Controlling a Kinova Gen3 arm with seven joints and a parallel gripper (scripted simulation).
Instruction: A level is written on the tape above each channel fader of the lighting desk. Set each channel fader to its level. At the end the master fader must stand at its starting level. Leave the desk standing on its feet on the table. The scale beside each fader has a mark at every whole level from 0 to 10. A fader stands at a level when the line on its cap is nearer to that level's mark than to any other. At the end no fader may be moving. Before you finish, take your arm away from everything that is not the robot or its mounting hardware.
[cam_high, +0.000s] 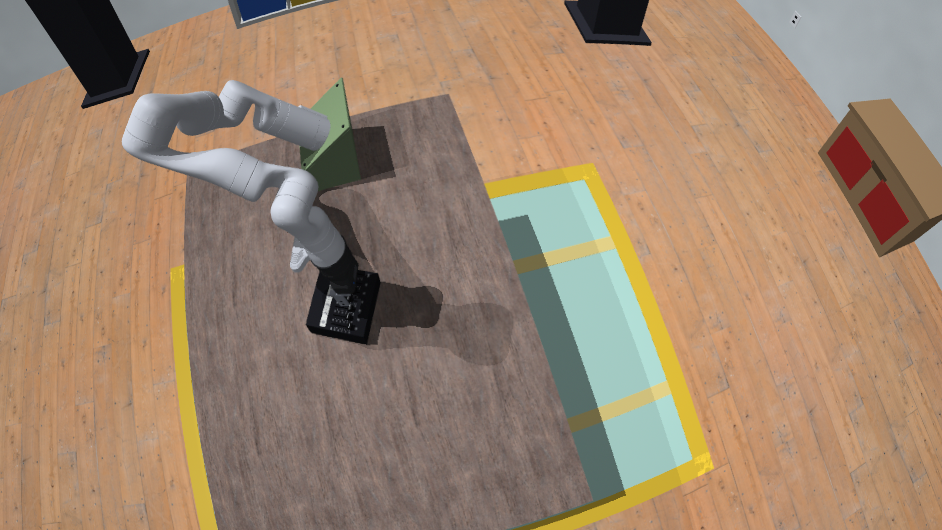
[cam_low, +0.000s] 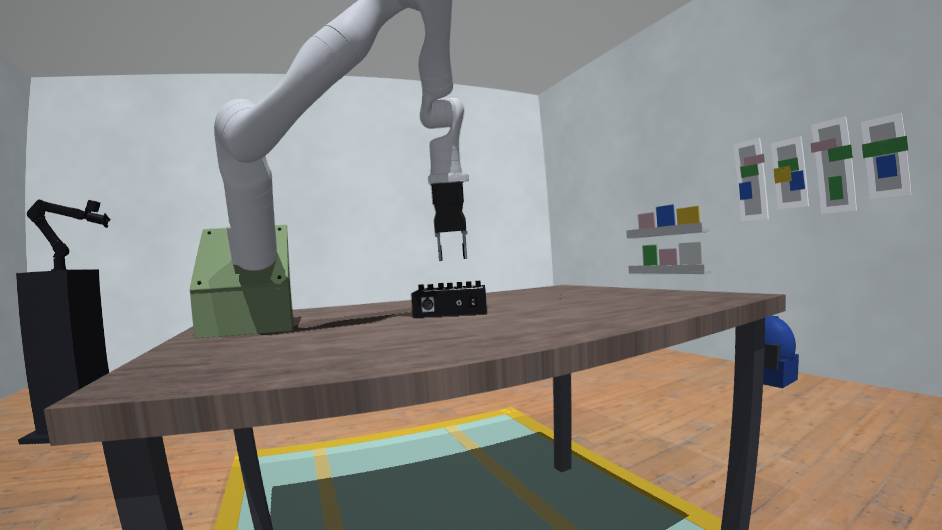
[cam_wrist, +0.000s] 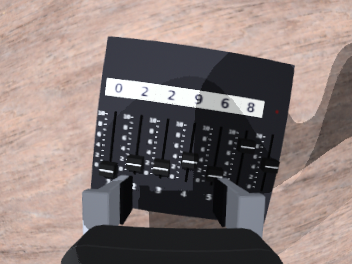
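Observation:
The black lighting desk (cam_high: 314, 316) (cam_low: 444, 304) (cam_wrist: 150, 60) stands on the table. Its tape (cam_wrist: 185, 97) reads 0, 2, 2, 9, 6, 8. In the wrist view, fader 1 (cam_wrist: 106, 170) is near 0, fader 2 (cam_wrist: 134, 163) and fader 3 (cam_wrist: 160, 168) near 2. Fader 4 (cam_wrist: 189, 161) is near 4, below its 9. Fader 5 (cam_wrist: 215, 175) is near 2, below its 6. Fader 6 (cam_wrist: 248, 146) is near 8. The master fader (cam_wrist: 270, 166) is around mid-scale. My gripper (cam_low: 452, 255) (cam_wrist: 172, 194) is open and empty above the desk. Exact levels are hard to read.
The wooden table (cam_high: 395, 421) (cam_low: 368, 369) carries the desk and the green arm base (cam_high: 339, 161) (cam_low: 240, 306). Small knobs or connectors stand along the desk's rear edge. The arm reaches over from the base and partly hides the desk in the top view.

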